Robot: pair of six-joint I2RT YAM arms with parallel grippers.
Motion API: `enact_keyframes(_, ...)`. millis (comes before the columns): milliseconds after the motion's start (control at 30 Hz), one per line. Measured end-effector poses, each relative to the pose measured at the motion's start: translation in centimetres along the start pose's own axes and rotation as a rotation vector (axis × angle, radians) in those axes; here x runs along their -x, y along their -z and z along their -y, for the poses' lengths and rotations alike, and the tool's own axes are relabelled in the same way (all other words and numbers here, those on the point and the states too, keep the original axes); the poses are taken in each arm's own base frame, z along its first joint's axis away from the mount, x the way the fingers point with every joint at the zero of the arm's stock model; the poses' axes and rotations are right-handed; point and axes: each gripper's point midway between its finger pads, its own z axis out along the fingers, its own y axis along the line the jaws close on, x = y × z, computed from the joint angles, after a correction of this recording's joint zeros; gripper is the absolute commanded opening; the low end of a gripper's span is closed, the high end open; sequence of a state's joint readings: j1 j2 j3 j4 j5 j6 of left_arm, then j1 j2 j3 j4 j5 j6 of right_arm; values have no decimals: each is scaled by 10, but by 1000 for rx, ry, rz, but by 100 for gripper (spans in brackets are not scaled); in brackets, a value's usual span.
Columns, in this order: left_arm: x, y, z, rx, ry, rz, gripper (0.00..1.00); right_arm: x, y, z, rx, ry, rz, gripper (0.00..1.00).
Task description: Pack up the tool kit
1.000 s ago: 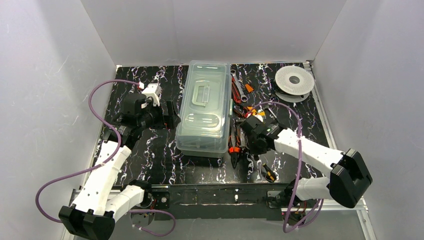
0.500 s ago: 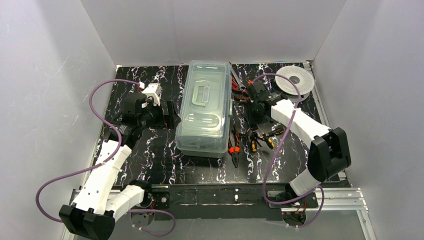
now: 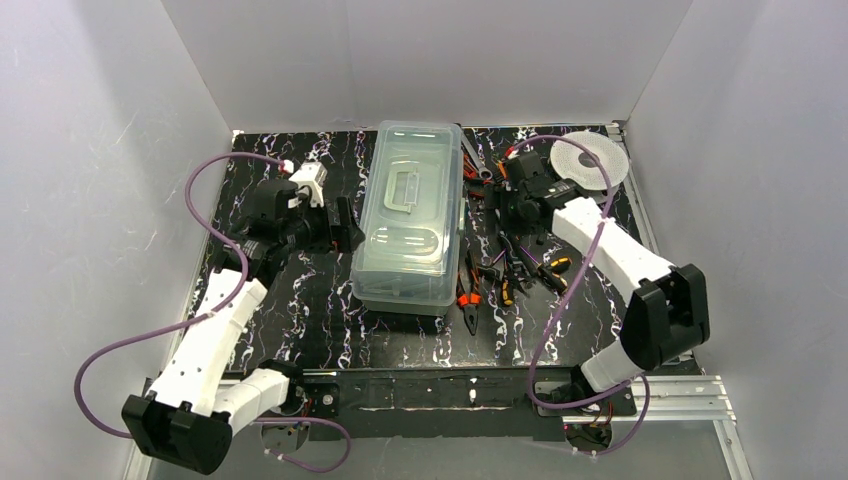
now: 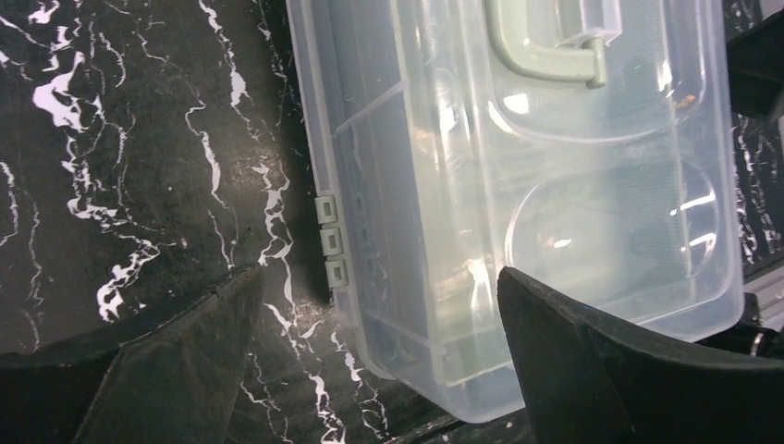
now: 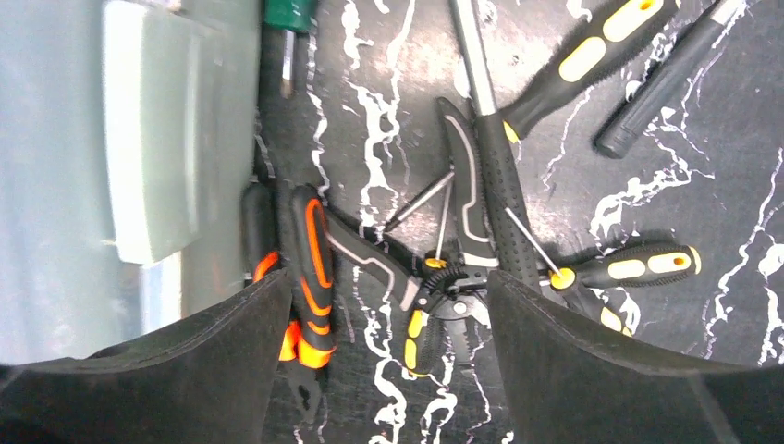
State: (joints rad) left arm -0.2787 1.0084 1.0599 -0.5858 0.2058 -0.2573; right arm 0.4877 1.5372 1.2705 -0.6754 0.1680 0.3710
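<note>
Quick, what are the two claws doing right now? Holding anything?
Left gripper: open, holding nothing, at the edge of the clear toolbox.
Right gripper: open, holding nothing, above the orange-handled pliers.

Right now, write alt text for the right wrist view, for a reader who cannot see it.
The right tool, open, hangs above a heap of hand tools on the black marbled table: orange-handled pliers, black-and-grey pliers and yellow-and-black screwdrivers. The clear tool box with its pale latch fills the left edge.
</note>
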Motion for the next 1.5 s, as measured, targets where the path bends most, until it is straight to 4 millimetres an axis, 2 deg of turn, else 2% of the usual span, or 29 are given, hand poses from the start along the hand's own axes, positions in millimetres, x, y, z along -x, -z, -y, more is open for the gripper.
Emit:
enact_keyframes(100, 6, -4, 5, -20, 12, -8, 98, 16, 15, -8, 80, -48, 63, 87)
enact_keyframes(200, 15, -7, 13, -51, 30, -14, 98, 35, 28, -26, 256, -128, 149, 88)
enact_keyframes(300, 28, -13, 22, -87, 51, -20, 98, 42, 33, -40, 455, -230, 215, 88)
enact_keyframes(367, 38, -20, 27, -105, 65, -22, 98, 42, 25, -46, 566, -303, 234, 88)
enact_keyframes(533, 52, -48, 31, -117, 119, -58, 98, 37, -13, -53, 779, -498, 172, 89)
enact_keyframes(767, 44, -97, 34, -165, 214, -168, 98, 37, -62, -60, 1031, -695, 114, 90)
enact_keyframes(933, 46, -102, 33, -175, 231, -167, 98, 38, -69, -65, 1157, -751, 95, 90)
enact_keyframes(1000, 46, -104, 32, -177, 230, -173, 98, 41, -63, -69, 1192, -740, 101, 90)
enact_keyframes(1100, 44, -111, 30, -179, 229, -183, 97, 42, -47, -86, 1260, -671, 113, 90)
enact_keyframes(1167, 45, -114, 28, -190, 232, -182, 95, 43, -41, -89, 1283, -648, 126, 86)
enact_keyframes(1233, 45, -115, 29, -209, 234, -177, 92, 43, -40, -90, 1287, -646, 123, 76)
enact_keyframes(1367, 46, -116, 27, -235, 243, -172, 90, 42, -46, -90, 1267, -688, 97, 39)
enact_keyframes(1400, 46, -116, 27, -237, 244, -171, 90, 42, -47, -90, 1265, -691, 95, 35)
enact_keyframes(1500, 48, -116, 26, -240, 238, -161, 90, 42, -48, -90, 1260, -711, 79, 30)
